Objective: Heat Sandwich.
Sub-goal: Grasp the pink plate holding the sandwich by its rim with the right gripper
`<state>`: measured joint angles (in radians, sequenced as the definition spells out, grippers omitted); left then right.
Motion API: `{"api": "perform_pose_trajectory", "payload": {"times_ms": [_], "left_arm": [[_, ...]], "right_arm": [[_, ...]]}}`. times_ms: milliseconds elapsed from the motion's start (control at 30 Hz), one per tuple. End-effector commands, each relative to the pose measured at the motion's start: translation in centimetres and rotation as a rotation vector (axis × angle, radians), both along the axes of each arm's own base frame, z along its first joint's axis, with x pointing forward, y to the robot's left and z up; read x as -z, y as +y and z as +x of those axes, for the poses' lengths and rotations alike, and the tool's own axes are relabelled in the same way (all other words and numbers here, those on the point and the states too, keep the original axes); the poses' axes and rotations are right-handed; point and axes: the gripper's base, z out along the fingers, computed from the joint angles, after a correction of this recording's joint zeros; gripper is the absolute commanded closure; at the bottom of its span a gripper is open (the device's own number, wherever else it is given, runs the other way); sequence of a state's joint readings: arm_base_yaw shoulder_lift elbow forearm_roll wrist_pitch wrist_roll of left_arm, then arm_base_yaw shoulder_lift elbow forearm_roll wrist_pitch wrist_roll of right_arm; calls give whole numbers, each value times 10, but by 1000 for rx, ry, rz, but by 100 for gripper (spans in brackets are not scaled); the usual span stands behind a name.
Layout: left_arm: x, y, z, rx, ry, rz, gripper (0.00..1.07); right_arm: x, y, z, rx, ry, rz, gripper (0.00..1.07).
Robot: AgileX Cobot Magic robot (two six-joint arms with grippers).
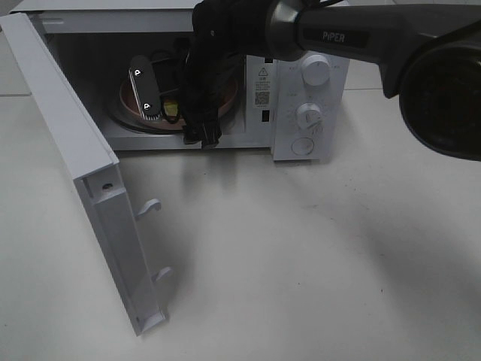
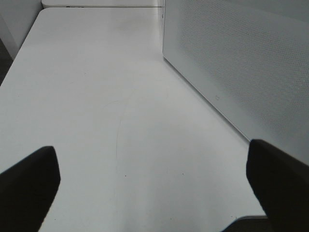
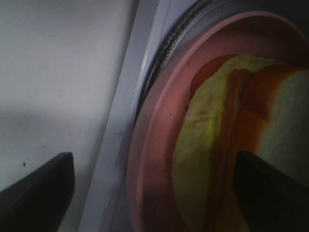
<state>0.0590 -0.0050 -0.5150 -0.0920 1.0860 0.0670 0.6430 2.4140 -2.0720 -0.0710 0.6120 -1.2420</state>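
Sandwich (image 3: 217, 145): on pink plate (image 3: 154, 145) inside microwave (image 1: 301, 98), at 12 o'clock of table (image 1: 301, 263) | door (image 1: 83, 165): open, swung toward 8 o'clock | right pincer (image 3: 152, 162): spread, astride plate rim, one finger against sandwich | left pincer (image 2: 152, 151): spread, above table beside microwave wall

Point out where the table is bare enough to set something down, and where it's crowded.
Bare: the wide table stretch in front of the microwave, right of its open door, and the strip beside its perforated wall. Crowded: the cavity, filled by the right gripper, the pink plate and the sandwich.
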Motion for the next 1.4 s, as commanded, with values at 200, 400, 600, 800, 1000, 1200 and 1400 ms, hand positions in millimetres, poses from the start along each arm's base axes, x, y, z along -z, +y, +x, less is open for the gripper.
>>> {"api": "perform_pose_trajectory", "payload": {"times_ms": [200,400,600,800,1000,1200,1400], "left_arm": [[-1,0,-2,7,-28,-5,9],[-1,0,-2,7,-28,-5,9],[-1,0,-2,7,-28,-5,9],[-1,0,-2,7,-28,-5,9],[-1,0,-2,7,-28,-5,9],[-1,0,-2,7,-28,-5,9],[-1,0,-2,7,-28,-5,9]], "right_arm": [[14,6,4,17,37,34,27],[17,16,4,10,38,71,34],[17,19,2,14,43,101,43],[16,23,3,38,47,171,83],[15,25,3,46,55,196,107],[14,28,1,74,97,269,107],[12,30,1,84,107,308,107]]}}
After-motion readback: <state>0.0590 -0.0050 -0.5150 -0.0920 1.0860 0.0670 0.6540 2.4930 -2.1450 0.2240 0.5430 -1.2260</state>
